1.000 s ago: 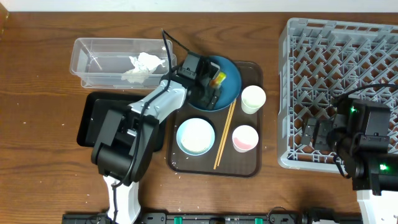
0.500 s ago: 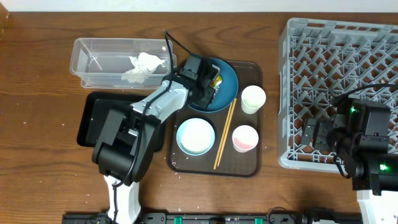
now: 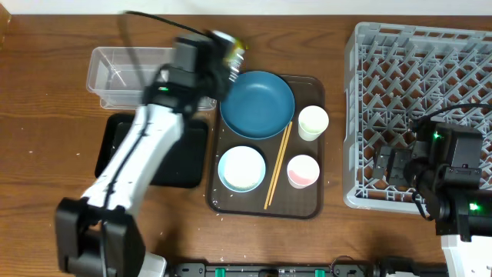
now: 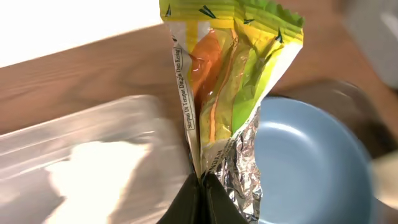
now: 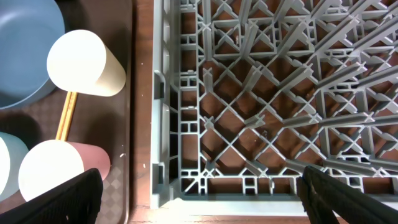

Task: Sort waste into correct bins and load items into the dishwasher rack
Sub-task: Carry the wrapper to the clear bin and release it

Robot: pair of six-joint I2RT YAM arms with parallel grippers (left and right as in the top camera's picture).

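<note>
Now that the left gripper (image 3: 223, 52) has come up off the blue plate (image 3: 257, 104), the snack wrapper (image 4: 230, 81) is airborne, pinched at its foil bottom edge between closed jaws, hanging just past the plate's upper-left rim. A second ago the gripper was down inside the plate on the wrapper, so pick done, plate now bare. The arm has swung left of the plate toward the clear tub (image 3: 115, 73). It's motion-blurred in the overhead view, so exact height is unclear. In the left wrist view the tub sits left of the plate with a white blur inside, probably the tissue (image 4: 93, 174), but too smeared to confirm. Judgement: mid-transfer, drop into a bin comes next. The grip is only on the wrapper's edge, so it could slip or flutter on release. The black tray (image 3: 115, 146) lies lower-left of the plate, with nothing seen in it. Unmoved since earlier: pale-blue bowl (image 3: 241, 169) below the plate, chopsticks (image 3: 278, 165) off its lower-right rim, two cups (image 3: 313, 121) to its right and lower right, all on the brown tray (image 3: 307, 206). The right gripper (image 5: 205, 193) is idle, far right of the plate over the dishwasher rack (image 3: 423, 77), its fingers wide apart and holding nothing. No dishes loaded yet.
</note>
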